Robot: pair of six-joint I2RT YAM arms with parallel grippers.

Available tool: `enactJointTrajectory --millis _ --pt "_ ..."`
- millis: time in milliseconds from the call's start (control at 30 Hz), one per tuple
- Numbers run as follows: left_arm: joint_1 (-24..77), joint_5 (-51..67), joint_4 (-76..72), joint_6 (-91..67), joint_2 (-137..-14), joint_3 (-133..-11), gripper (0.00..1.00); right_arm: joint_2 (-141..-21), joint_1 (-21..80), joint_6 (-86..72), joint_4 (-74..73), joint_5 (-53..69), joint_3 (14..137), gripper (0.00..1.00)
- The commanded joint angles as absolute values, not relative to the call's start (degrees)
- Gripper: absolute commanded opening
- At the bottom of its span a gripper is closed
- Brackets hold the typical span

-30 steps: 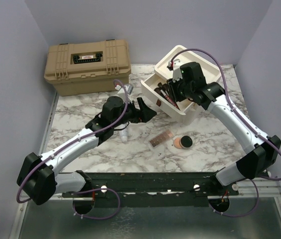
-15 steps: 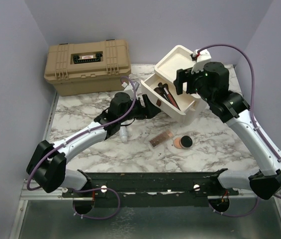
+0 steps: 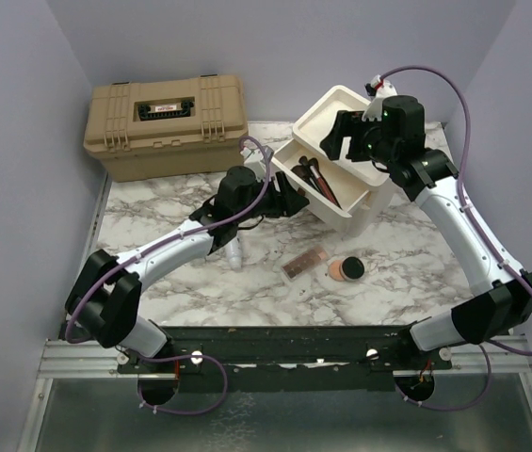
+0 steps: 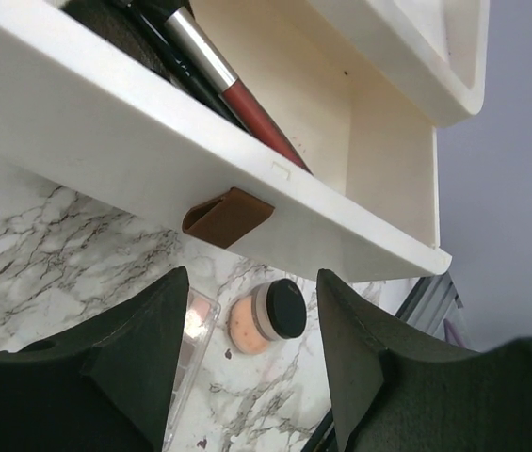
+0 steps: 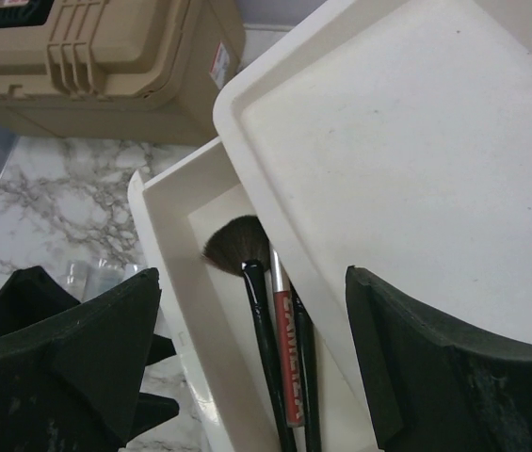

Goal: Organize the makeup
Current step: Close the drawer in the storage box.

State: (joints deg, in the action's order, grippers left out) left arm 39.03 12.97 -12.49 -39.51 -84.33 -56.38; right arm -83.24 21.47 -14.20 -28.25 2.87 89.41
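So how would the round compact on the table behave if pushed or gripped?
The round compact looks small, so probably light; a push would likely slide it on the smooth marble table. Its curved edge may slip from a pinch grip. The peach powder seems closed in under the black lid, so likely protected.

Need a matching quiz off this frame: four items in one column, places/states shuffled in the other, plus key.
Things:
1. tan plastic toolbox
2. round black compact with peach powder
3. black-handled fluffy brush
4. rectangular pink palette

Places or states:
A. lying in the pulled-out cream drawer
B. far left on the marble table, lid shut
C. on the marble, powder showing
D. flat on the marble, just left of the compact

Pairs: 1-B, 2-C, 3-A, 4-D
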Motion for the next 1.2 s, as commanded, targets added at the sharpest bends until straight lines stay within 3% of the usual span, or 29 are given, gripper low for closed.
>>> enactJointTrajectory --millis 0,333,500,867,1167 --pt "39.2 12.7 -13.8 -37.6 -86.2 -59.4 0.58 -83.7 20.7 -16.5 -27.6 9.3 89.2 0.85" --pt "39.1 12.5 -11.9 -35.8 -89.4 -61.4 0.47 -84.9 20.5 -13.5 -29.0 5.6 89.2 0.88" --pt "39.2 13.8 -12.2 -35.7 -90.8 -62.8 0.43 -88.5 18.8 -13.7 -32.2 7.4 91.9 0.94" --pt "39.2 14.8 -12.2 -36.3 -92.4 -64.4 0.33 -89.6 18.6 -15.1 -29.8 14.2 88.3 0.92" --pt "39.2 15.0 -12.6 -36.2 -93.5 -65.9 0.33 -91.3 18.6 -14.2 -30.6 16.4 88.5 0.91"
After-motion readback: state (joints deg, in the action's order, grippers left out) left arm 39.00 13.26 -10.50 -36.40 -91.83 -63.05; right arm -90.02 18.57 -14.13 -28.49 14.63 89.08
